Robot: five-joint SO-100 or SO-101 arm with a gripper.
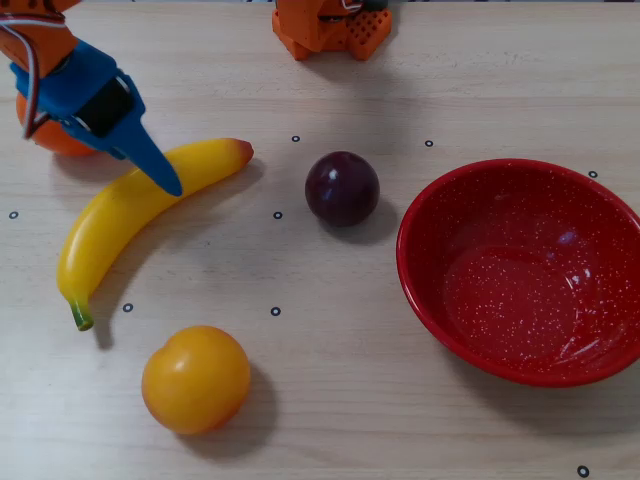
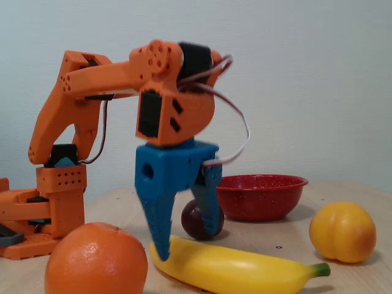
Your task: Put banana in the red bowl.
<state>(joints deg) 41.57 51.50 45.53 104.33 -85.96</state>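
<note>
In the fixed view, the orange [image 2: 96, 260] sits nearest the camera, with the banana [image 2: 236, 268] lying flat on the bench [image 2: 288, 245] just behind it, green stem pointing right. Over the banana's other half hang the blue fingers [image 2: 184, 229], spread wide: 1 tip touches or nearly touches the banana's near side, the other drops behind it, so they straddle the fruit without closing on it. Nothing is held.

In the overhead view, the fingers [image 1: 150, 165] cross the banana [image 1: 140, 215] toward its reddish end, well off its middle. Beyond it lie the yellow round fruit [image 1: 196, 379], the dark plum [image 1: 342, 188] and, farthest, the empty red bowl [image 1: 440, 210], well apart from the banana.

The risks come from that off-centre grip: a glossy, curved skin may slide out as the fingers close, or the long stem half may droop and swing the fruit loose. On the way across, a low carry could knock the plum, which sits between banana and bowl.
</note>
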